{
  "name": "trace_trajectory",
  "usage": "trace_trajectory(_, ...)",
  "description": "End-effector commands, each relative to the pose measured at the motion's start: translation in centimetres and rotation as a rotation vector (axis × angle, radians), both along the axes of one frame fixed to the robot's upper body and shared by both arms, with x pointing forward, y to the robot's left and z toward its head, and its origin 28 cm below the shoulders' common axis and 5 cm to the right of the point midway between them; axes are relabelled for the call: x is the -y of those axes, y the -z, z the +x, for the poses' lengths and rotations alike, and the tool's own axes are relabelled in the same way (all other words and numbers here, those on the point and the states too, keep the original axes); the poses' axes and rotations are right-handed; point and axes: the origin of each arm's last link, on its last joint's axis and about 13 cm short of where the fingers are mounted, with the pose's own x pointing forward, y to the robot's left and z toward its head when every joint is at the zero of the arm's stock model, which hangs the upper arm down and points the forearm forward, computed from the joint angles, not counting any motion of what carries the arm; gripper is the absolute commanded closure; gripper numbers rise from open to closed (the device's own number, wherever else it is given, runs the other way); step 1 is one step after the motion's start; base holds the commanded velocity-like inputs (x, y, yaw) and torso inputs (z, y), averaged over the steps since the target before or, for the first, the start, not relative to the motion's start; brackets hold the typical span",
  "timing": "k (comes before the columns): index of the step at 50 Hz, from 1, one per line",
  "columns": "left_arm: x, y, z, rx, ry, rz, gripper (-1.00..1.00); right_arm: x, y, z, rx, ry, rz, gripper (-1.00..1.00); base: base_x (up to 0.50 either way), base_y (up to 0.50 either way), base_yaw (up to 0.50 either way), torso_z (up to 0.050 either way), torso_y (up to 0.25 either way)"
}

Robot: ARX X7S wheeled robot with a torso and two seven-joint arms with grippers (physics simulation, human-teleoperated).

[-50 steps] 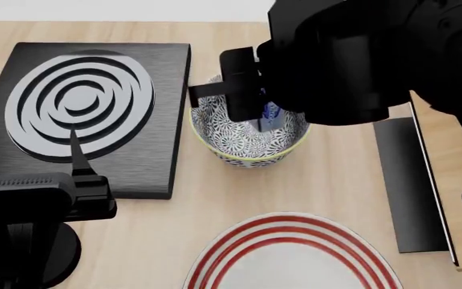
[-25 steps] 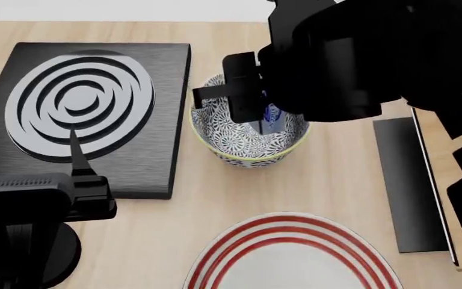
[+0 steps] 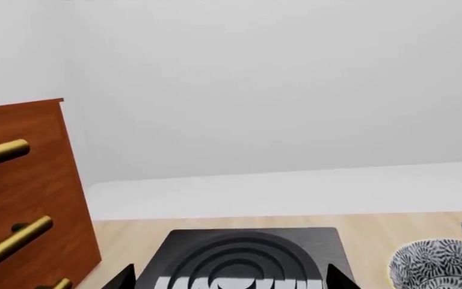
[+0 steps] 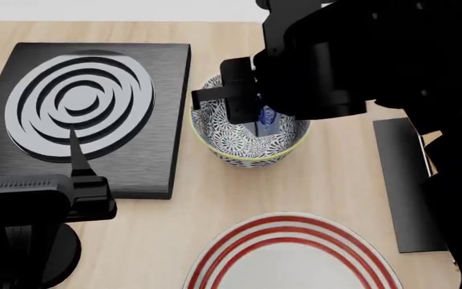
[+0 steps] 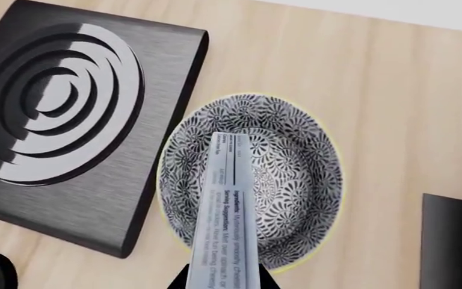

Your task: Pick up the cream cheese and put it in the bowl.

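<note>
We had the cheese [image 5: 231,211] gripped in the right tool [image 4: 251,111], which hung directly over the bowl [image 4: 247,147]. In the right wrist view the box ran out from between the fingers with its printed side showing, its far end over the bowl's inside near the middle; its long axis pointed along the tool, down into the bowl. In the head view only a sliver of blue showed under the black arm, inside the rim. Whether the box's end touched the bowl's floor we could not tell.

The relation that mattered was already set, we judged: the cheese lay straight below the tool and within the rim on every side, so letting go should drop it inside. Since the box stood on end, it would likely tip against the wall as it fell.

The left tool [image 4: 79,174] sat near the surface's near left corner, over the stove plate [image 4: 82,108], well apart from the bowl; its wrist view showed nothing held between the fingertips. The right arm was plainly the one at work.

Around the bowl, the stove plate lay just beside it on the left, the striped plate [image 4: 291,256] toward the near edge, and a dark slab [image 4: 408,186] to the right. Open wood ringed the bowl, and straight up was clear for the retreat.
</note>
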Motion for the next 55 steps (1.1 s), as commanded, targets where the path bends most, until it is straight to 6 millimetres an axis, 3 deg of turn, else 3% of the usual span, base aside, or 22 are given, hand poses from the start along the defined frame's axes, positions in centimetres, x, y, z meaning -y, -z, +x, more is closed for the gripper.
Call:
trace_trajectory(1,0.0,0.0,0.0,0.003,0.0,0.002,-1.0,-0.1,0.1,0.7,0.012,-0.003,0.0,1.0,0.0,0.0,0.0,0.0,0.0)
trace_trajectory(55,0.1,-0.1,-0.2,0.008,0.01,0.004,-1.0,-0.2,2.6,3.1,-0.029,0.014,-0.017,1.0,0.0,0.0,0.0,0.0,0.0)
